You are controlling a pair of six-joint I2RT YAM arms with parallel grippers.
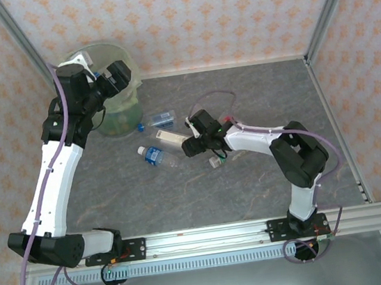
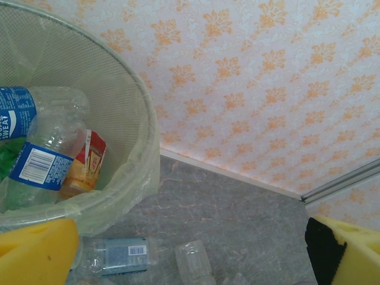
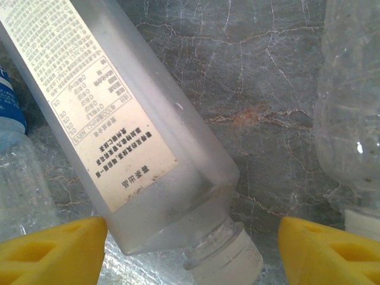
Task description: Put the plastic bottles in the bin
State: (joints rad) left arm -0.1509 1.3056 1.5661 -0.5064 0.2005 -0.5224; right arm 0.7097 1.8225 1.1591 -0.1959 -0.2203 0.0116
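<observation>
The bin [image 1: 122, 118] is a pale-green bucket at the back left. My left gripper [image 1: 119, 73] hangs open over its right rim, nothing between its yellow fingers [image 2: 35, 252]. Inside the bin [image 2: 122, 62] lie a clear blue-labelled bottle [image 2: 44, 154] and an orange one [image 2: 86, 166]. My right gripper [image 3: 190, 249] is open and low over the table, straddling the neck end of a frosted square bottle [image 3: 119, 119] with a cream label and white cap [image 3: 228, 258]. In the top view that frosted bottle [image 1: 171, 138] lies mid-table in front of the right gripper [image 1: 189, 145].
Loose bottles lie around it: a blue-capped one [image 1: 157, 156], a blue-labelled one [image 1: 161, 120] near the bin, and a clear white-capped one [image 1: 215, 160] close under the right wrist, another clear bottle [image 3: 350, 119] lying right of the fingers. Walls enclose the back and sides.
</observation>
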